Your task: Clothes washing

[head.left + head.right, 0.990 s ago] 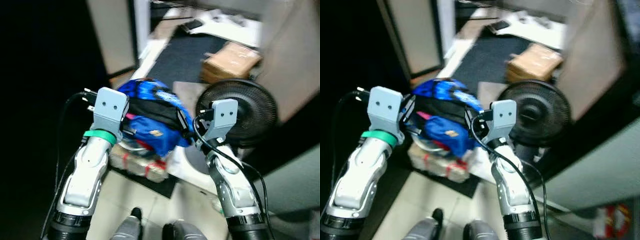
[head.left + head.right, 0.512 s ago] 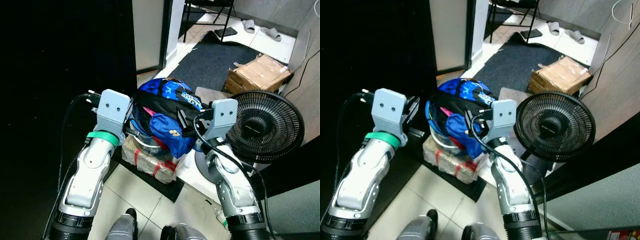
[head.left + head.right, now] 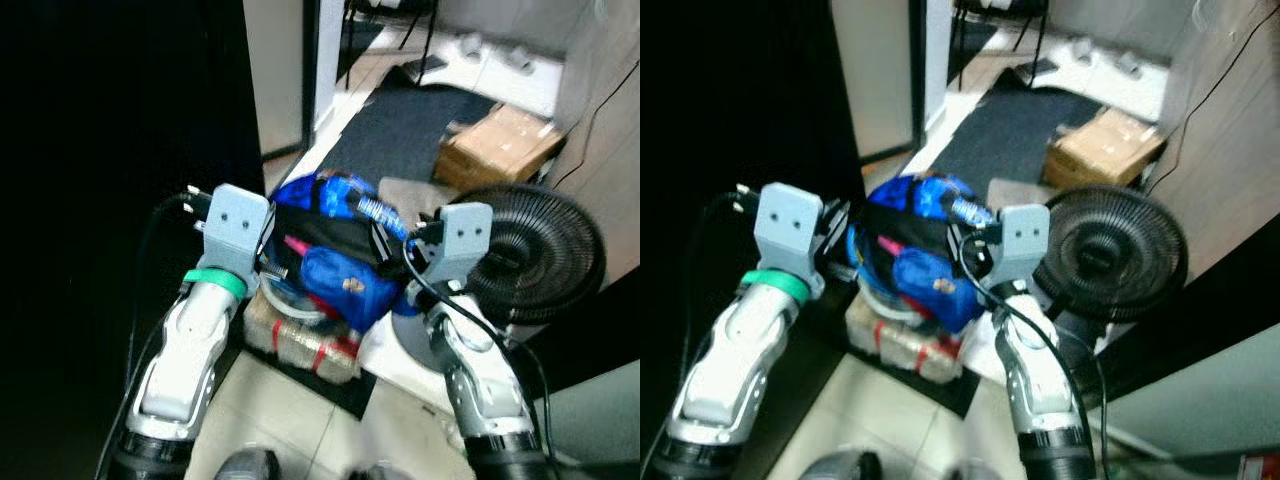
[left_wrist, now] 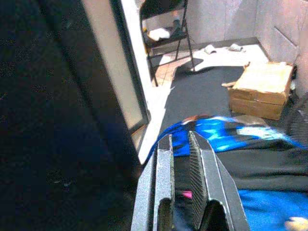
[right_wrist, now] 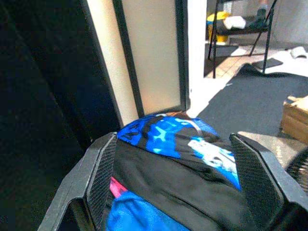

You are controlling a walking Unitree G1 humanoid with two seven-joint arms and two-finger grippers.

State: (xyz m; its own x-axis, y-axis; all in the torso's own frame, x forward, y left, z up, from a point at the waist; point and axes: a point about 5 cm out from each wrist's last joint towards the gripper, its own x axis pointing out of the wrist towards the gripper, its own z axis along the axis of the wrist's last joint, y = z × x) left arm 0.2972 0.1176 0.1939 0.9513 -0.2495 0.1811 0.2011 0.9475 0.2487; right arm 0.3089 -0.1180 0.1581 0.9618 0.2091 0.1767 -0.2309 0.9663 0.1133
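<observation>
**A:** The head camera is swinging again. Half a second back the picture was sharp, now it's soft and the doorway has slid across, so that's the robot moving, not the load. The heap of clothes point(image 3: 330, 250), bright blue cloth with a black garment across the middle, sits between the two arms exactly as it did.

**B:** What's it sitting in?

**A:** Looks like a pale-rimmed basin point(image 3: 285, 300) under the heap, but most of it is buried, so I won't swear to it. Below that, on the floor, there's a wrapped bundle with a red band point(image 3: 305, 340).

**B:** And the jaws?

**A:** The left gripper point(image 4: 180, 149) has its jaws drawn nearly together at the near left edge of the heap, with black cloth right behind them; whether they pinch cloth or the rim, I cannot tell. The right gripper point(image 5: 185, 159) has its jaws spread wide, at the right edge of the heap.

**B:** So where does that leave the washing?

**A:** Not carrying yet, I'd judge: load resting low, robot on the move past the black fan point(image 3: 540, 250) and the cardboard box point(image 3: 500, 145). No washer in sight yet.
</observation>
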